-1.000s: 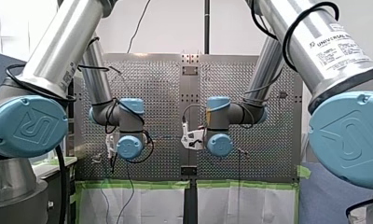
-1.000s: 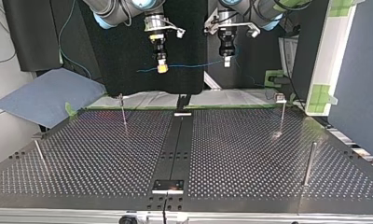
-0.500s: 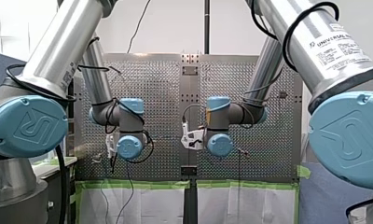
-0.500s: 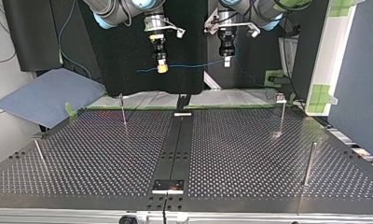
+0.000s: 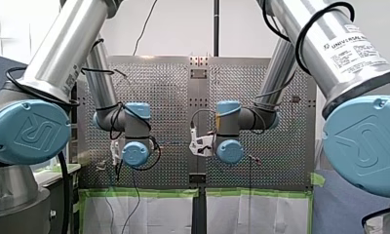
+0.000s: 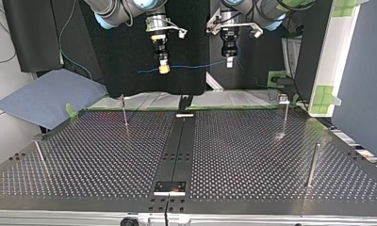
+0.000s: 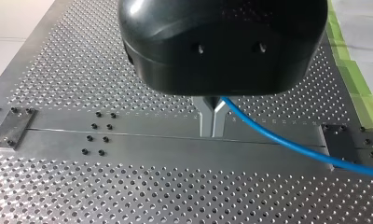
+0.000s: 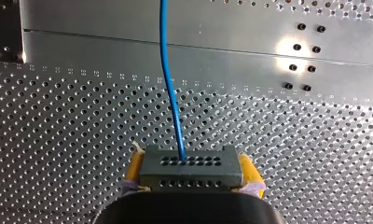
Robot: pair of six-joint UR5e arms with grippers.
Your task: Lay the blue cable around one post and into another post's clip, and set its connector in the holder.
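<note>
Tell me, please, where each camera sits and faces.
Front: behind my left arm and my right arm, facing the table.
Top: across the table, facing both arms.
Left wrist: above the table; my left end effector pinches the blue cable.
Right wrist: likewise; my right end effector holds the connector.
Wrist views share the cable.

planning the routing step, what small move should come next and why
My right claw grips the connector and my left claw pinches the blue cable, strung between them well above the posts, none touched yet. So probably lower both together toward the table.
</note>
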